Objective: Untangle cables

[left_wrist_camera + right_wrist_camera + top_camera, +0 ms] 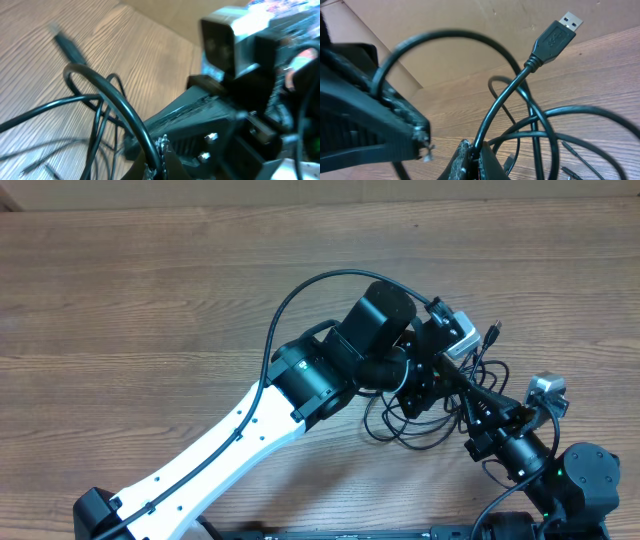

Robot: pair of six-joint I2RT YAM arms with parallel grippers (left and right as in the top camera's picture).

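Left end effector [159, 162] and right end effector [471, 162] pinch cables [551, 42] (jaws closed).

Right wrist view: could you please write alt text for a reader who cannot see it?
The right hand, shut, pinches a black cable that rises to a USB plug at the upper right. More black cables loop behind it over the wooden table, and a dark part of the other arm fills the left side.
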